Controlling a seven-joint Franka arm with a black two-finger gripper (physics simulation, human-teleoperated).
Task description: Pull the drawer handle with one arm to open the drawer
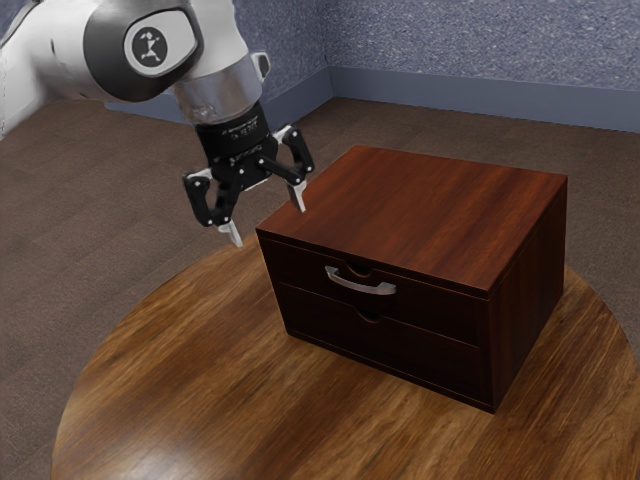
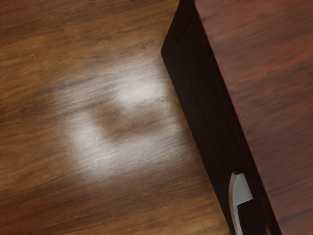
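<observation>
A dark wooden cabinet with two drawers stands on the round wooden table. The upper drawer carries a curved silver handle and sits flush with the cabinet front. My gripper hangs open in the air above the table, beside the cabinet's corner at the exterior view's left, a little above and to the left of the handle, touching nothing. In the wrist view the cabinet's top and front face slant past, with one end of the handle below.
The lower drawer has a small notch and no handle showing. Bare tabletop lies under my hand, with a bright patch of reflected light on it. Brown floor and a blue-grey wall surround the table.
</observation>
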